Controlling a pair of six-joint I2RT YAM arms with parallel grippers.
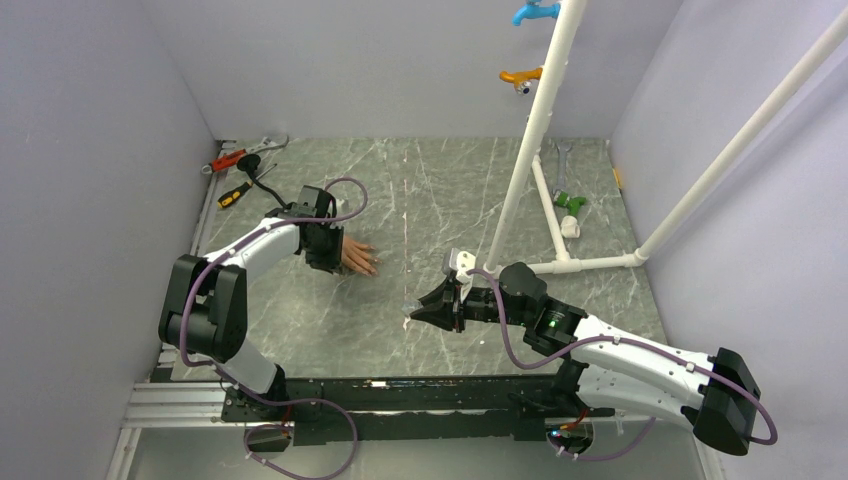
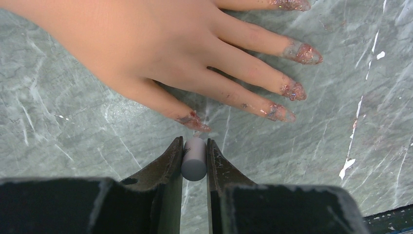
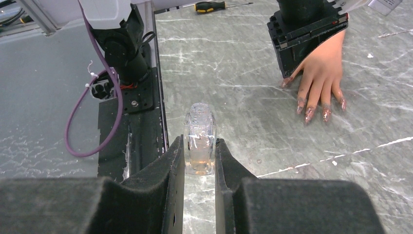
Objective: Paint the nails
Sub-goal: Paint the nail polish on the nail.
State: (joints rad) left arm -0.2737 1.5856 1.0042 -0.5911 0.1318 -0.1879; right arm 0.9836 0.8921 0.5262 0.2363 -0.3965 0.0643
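Jaws, left: clamped on a small grey cylinder (image 2: 194, 158), its round end facing my wrist camera. Its far end points at the thumb tip of the mannequin hand (image 2: 146, 44) and sits just beside it. Contact with the thumb: cannot tell.

Jaws, right: clamped on a clear bottle (image 3: 199, 139). Neck uncapped, a little pale liquid in the end nearer my wrist camera. Whether its base rests on the table (image 1: 420, 200): cannot tell.

Mannequin hand: palm down, flat on the table, left of centre in the top view, fingers spread and pointing toward my right side. My left wrist sits directly over its back.

Nails (image 2: 302, 52): reddish-pink with glittery flecks. The colour is uneven and smeared past the nail edges onto the fingertips. Four show fully in the left wrist view; the fifth is cut off at the top edge.

Spacing: the right jaws and the bottle are well apart from the hand, nearer the middle of the table, with bare marble-patterned surface between.

Other items: yellow-handled screwdriver (image 1: 236, 194), red-handled tool (image 1: 226, 160) and wrench (image 1: 262, 146) at the far left corner. White pipe frame (image 1: 530, 150) stands at the far right.
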